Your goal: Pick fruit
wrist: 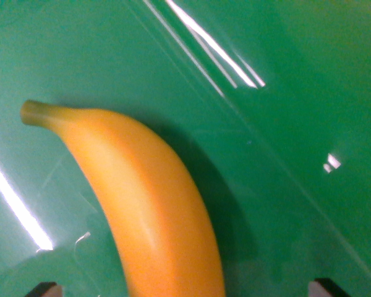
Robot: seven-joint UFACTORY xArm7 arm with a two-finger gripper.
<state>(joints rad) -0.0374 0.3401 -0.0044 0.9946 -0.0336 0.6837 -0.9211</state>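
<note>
A yellow banana (145, 204) lies on a glossy green surface (284, 124), its greenish stem pointing to the wrist view's upper left and its body running down to the bottom edge. Only the dark tips of my gripper (185, 289) show, one fingertip (44, 289) in the bottom left corner and the other in the bottom right. They stand wide apart with the banana's lower end between them. Neither tip touches the fruit. The banana's far end is cut off by the picture's bottom edge.
The green surface has creases or ridges (247, 130) running diagonally from the top middle to the lower right. Bright light reflections (213, 46) streak across it.
</note>
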